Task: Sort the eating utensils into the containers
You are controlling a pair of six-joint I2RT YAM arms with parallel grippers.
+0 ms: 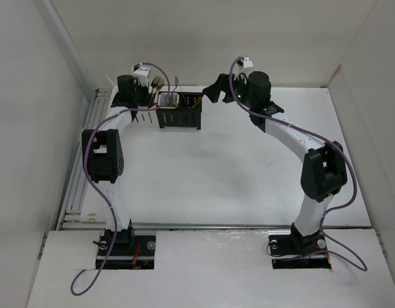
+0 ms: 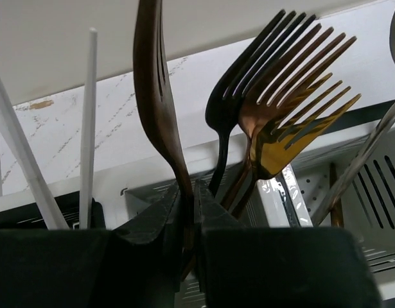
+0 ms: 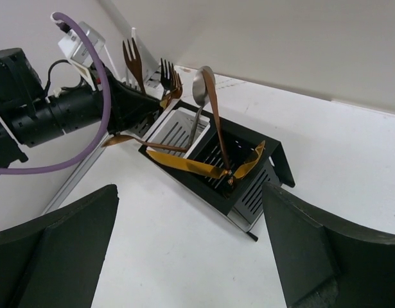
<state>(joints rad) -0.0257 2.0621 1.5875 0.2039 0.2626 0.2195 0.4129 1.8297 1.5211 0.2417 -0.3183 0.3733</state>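
My left gripper is shut on the handle of a copper fork, held upright over the caddies at the back left. Black, copper and gold forks stand in a white caddy just behind it. White chopsticks stand on the left. My right gripper is open and empty, above the table to the right of the black caddy. That caddy holds gold knives and a copper utensil. A silver spoon stands in a white caddy.
The caddy row stands by the back wall, beside a metal rail along the left side. Purple cables run along both arms. White enclosure walls close in the table on three sides.
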